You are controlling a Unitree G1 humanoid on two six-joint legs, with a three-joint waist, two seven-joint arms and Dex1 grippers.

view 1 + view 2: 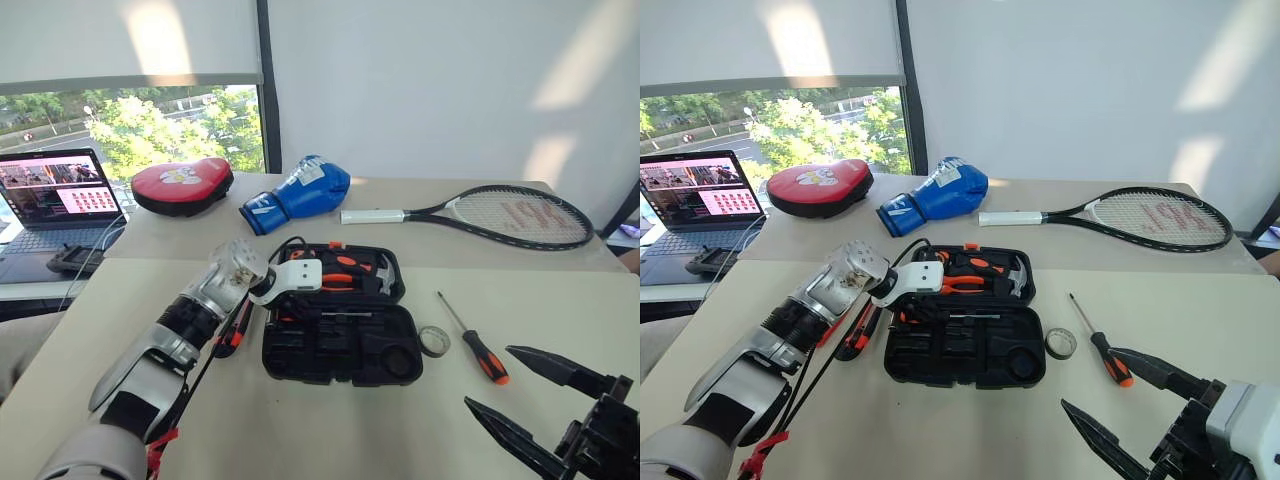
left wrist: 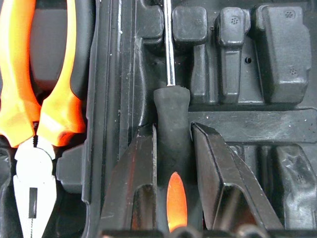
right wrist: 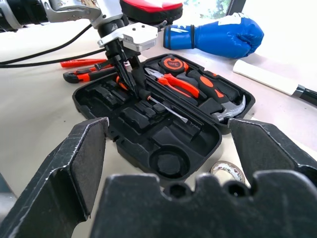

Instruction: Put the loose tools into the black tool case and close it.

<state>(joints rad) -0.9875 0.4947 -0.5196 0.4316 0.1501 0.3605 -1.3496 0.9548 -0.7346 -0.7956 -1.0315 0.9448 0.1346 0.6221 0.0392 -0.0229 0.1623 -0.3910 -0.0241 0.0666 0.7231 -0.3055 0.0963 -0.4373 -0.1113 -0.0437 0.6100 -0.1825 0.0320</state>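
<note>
Meanwhile, on a beige table, the black tool case lies open, its lid half holding orange-handled pliers, a hammer and a tape measure. The left gripper reaches down into the near half of the case, its two black fingers flanking the black-and-orange handle of a screwdriver whose steel shaft runs along a moulded recess; the fingers sit close on either side of the handle, though whether they are squeezing it or easing off cannot be told. The right gripper hangs low at the near right edge of the table, jaws spread wide and holding nothing. A second orange-and-black screwdriver lies on the table to the right of the case, with the small grey tape roll between it and the case, just beside the case's edge. Left of the case, partly behind the left arm, lie the utility knife and a slim orange tester screwdriver. Farther back rest a blue boxing glove, a red punch pad and a tennis racket, with a laptop open at the far left.
</note>
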